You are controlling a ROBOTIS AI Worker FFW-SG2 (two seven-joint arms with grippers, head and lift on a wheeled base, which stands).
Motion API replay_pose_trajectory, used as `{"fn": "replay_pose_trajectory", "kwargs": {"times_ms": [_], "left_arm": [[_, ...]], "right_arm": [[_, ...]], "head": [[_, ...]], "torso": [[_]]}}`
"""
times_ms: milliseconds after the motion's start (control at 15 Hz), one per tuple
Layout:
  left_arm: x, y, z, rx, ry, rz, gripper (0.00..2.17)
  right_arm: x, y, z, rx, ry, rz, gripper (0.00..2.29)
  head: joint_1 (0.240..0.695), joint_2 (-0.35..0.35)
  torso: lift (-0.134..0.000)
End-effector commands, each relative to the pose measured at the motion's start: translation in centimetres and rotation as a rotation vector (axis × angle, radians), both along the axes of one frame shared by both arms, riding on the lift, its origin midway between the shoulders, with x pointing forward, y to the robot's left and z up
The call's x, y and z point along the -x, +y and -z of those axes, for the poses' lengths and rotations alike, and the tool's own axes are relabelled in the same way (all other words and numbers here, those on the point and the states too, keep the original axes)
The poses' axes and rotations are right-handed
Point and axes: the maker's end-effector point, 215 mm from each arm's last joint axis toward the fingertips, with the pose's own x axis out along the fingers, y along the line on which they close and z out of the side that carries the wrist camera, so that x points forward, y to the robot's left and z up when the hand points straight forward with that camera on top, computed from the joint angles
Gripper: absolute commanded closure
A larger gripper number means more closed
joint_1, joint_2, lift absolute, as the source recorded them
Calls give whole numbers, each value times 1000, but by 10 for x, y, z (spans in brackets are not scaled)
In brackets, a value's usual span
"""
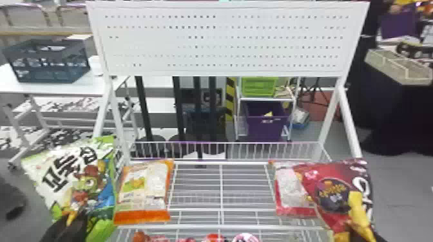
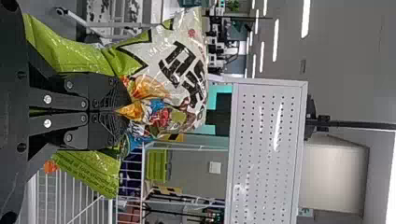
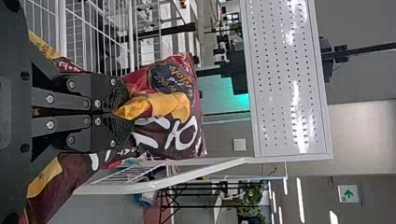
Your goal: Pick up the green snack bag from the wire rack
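While the left gripper pinches the green snack bag low on its printed front, the right gripper clamps the dark red snack bag on the opposite side of the wire rack. In the left wrist view, the left gripper has its fingers drawn narrow on a fold of the green bag, with the crumpled plastic spreading out on both sides of them. The right wrist view shows the right gripper just as narrow, a yellow and red fold of the other bag caught at its tips.

The green bag is at the rack's left side, its broad face toward the head camera and its top leaning a little left. Just beside it, an orange-edged packet lies on the wires. Toward the rack's right side lies a red-edged packet, partly covered by the dark red bag. Small red and pink items show below the front bar. Above the rack's far end, a white board full of holes spans two posts.
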Motion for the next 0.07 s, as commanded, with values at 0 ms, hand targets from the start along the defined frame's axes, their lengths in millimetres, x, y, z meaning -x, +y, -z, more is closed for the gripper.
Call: {"fn": "replay_pose_trajectory", "kwargs": {"times_ms": [0], "left_arm": [[0,-2,0,-2,1,3,2057]], "right_arm": [[0,0,-1,2,-1,-1,2179]], "head": [[499,0]], "torso": [[0]]}}
